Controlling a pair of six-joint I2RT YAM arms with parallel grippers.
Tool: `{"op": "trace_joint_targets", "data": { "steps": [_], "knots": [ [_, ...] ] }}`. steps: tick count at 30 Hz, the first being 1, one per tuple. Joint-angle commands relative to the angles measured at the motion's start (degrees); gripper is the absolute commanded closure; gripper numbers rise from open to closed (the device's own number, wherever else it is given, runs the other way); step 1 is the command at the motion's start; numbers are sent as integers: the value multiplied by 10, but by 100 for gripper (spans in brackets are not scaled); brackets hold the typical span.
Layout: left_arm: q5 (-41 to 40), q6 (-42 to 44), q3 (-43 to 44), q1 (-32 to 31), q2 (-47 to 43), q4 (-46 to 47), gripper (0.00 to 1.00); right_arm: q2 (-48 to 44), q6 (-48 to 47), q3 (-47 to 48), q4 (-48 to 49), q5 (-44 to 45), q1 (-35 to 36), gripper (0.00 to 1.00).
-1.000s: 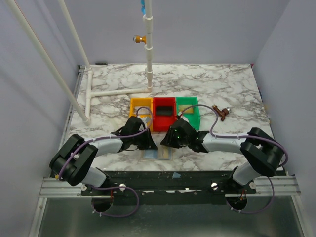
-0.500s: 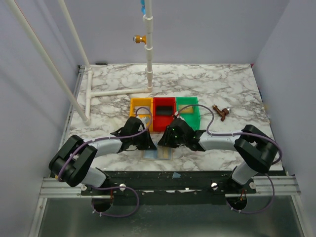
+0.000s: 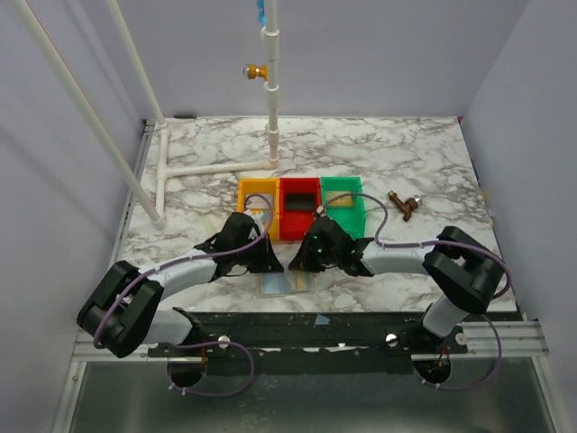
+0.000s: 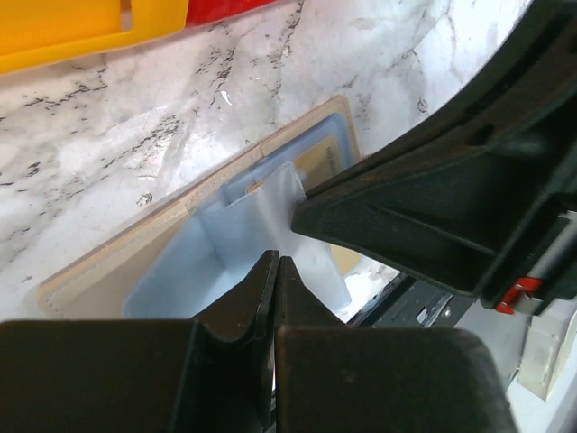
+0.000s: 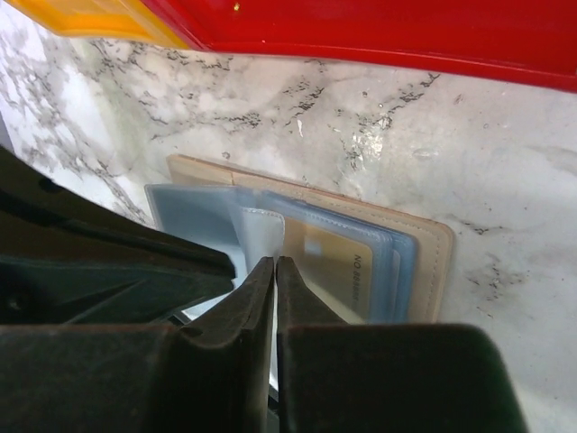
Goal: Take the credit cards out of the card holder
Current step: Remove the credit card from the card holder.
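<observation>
Card holder (image 3: 288,282) lies open on the tabletop (image 3: 406,153), 6 o'clock of the red tray (image 3: 300,181). Left tool (image 4: 275,266) and right tool (image 5: 275,263) are both closed tight. I'd pinch the exposed edge of the slick, stiff tan card (image 5: 329,262).

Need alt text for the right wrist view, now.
An open tan card holder lies flat on the marble table, a tan card showing in its clear sleeves, with the camera's own black jaws closed over it. A red tray and yellow tray edge the top.
</observation>
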Motion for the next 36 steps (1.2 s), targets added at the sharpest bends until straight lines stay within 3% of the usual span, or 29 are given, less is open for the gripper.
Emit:
{"op": "trace_joint_targets", "data": {
  "steps": [1, 4, 15, 22, 36],
  "knots": [
    [-22, 24, 21, 4, -43, -51, 100, 18, 5, 0, 14, -17, 5, 94],
    [-26, 34, 29, 3, -64, -80, 100, 20, 5, 6, 20, -23, 4, 99],
    [-26, 50, 20, 2, -159, -159, 100, 70, -4, 72, 27, -58, 14, 100],
    [-26, 46, 10, -9, -170, -168, 100, 104, -3, 113, 24, -65, 31, 100],
    [-57, 32, 10, -61, -104, -131, 100, 124, 3, 122, 22, -62, 43, 83]
  ]
}}
